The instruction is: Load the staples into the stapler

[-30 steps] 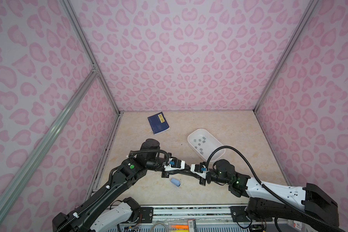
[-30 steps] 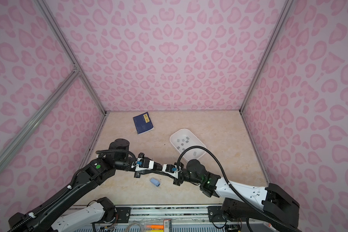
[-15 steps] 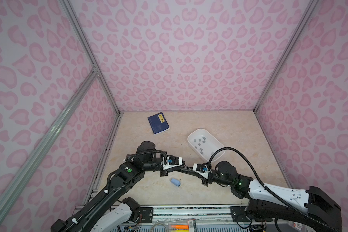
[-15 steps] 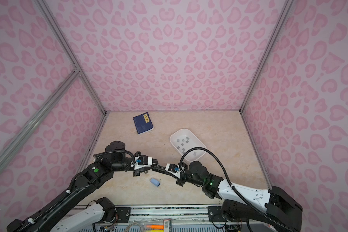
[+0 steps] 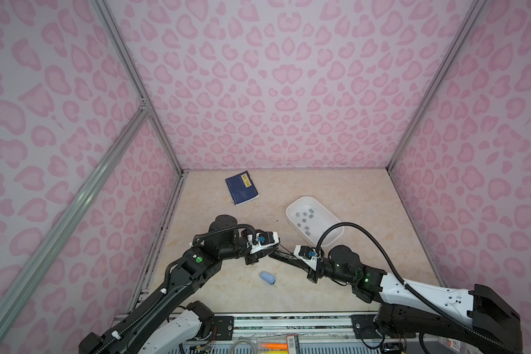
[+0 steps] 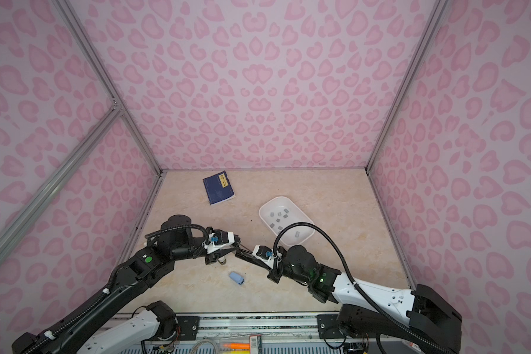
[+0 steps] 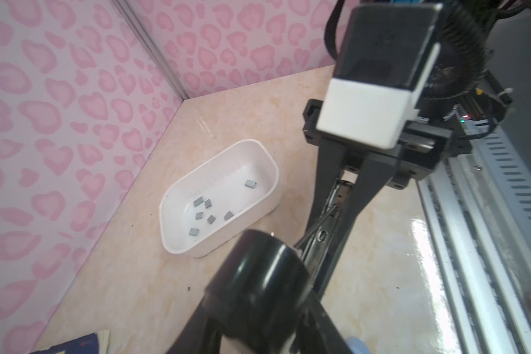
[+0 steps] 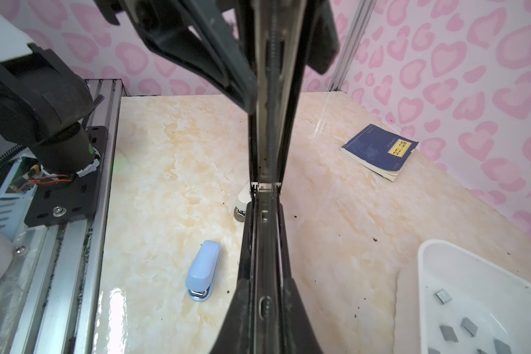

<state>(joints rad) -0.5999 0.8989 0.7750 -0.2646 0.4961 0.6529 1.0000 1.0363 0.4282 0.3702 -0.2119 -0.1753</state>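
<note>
The right fingers (image 8: 241, 315) clamp the open stapler (image 8: 269, 138); the left fingers (image 8: 203, 61) meet its far end, grip impossible to tell. The staples (image 8: 443, 296) lie in a tray (image 8: 472, 291) beside the right fingers.

1. The left arm (image 5: 183, 277) was black, with a round green mark (image 5: 199, 259) and a white base link (image 5: 178, 331).
2. The right arm (image 5: 417, 291) had a white forearm, black joints and a small green light (image 5: 367, 279).
3. A ribbed black cable (image 5: 347, 225) looped over each wrist.
4. White-and-black camera housings (image 7: 371, 101) carried blue plugs (image 5: 261, 238).
5. Silver screws (image 8: 58, 210) held a black base plate (image 8: 65, 190).
</note>
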